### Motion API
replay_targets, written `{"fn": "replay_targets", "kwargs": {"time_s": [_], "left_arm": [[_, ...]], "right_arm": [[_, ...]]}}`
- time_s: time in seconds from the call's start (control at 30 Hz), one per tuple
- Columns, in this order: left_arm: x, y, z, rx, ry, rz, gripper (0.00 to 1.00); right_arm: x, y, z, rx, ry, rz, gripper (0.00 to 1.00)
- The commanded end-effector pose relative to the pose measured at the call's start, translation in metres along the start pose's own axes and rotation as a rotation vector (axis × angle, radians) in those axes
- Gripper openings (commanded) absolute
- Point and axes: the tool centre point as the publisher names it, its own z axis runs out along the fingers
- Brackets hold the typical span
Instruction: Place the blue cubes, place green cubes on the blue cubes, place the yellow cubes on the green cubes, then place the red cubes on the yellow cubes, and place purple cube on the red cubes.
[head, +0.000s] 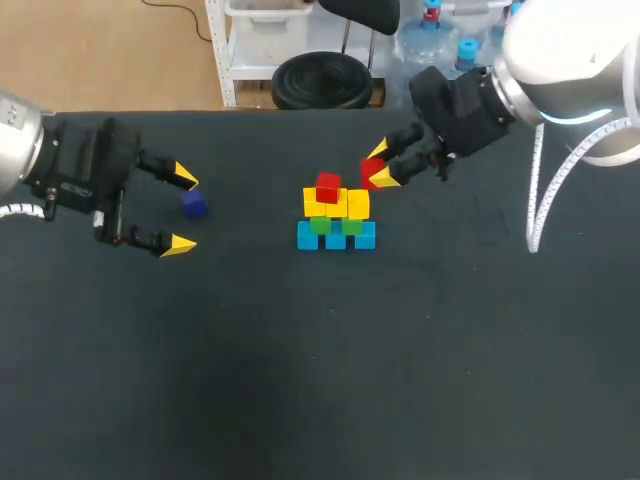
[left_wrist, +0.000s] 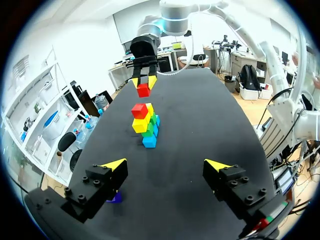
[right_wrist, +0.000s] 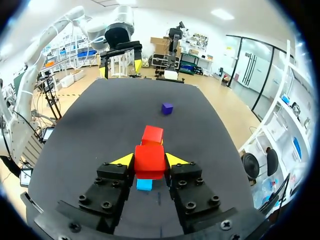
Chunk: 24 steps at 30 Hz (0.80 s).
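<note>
Our right gripper (right_wrist: 150, 160) is clamped on a red cube (right_wrist: 149, 155), held raised just behind the right end of the stack (head: 336, 222). We judge the step is to seat it beside the placed red cube (head: 328, 186), on the yellow cubes (head: 358, 204). We should lower it straight, with its faces square to the row, and release gently. A cube has no long axis; its faces look roughly parallel to the stack. Our left gripper (head: 182, 211) stands open high above the table.
</note>
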Motion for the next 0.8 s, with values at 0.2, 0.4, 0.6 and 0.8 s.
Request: {"fn": "replay_targets", "kwargs": {"time_s": [0.2, 0.4, 0.6, 0.8], "left_arm": [[0.002, -0.001, 0.000, -0.003, -0.006, 0.004, 1.00], [0.002, -0.001, 0.000, -0.003, -0.006, 0.004, 1.00], [0.002, -0.001, 0.000, -0.003, -0.006, 0.004, 1.00], [0.002, -0.001, 0.000, -0.003, -0.006, 0.004, 1.00]], "right_arm": [[-0.005, -0.001, 0.014, -0.014, -0.001, 0.002, 0.00], [-0.006, 0.001, 0.020, -0.022, -0.006, 0.005, 0.00], [-0.007, 0.002, 0.023, -0.027, -0.008, 0.005, 0.00], [-0.008, 0.003, 0.026, -0.034, -0.008, 0.003, 0.00]]}}
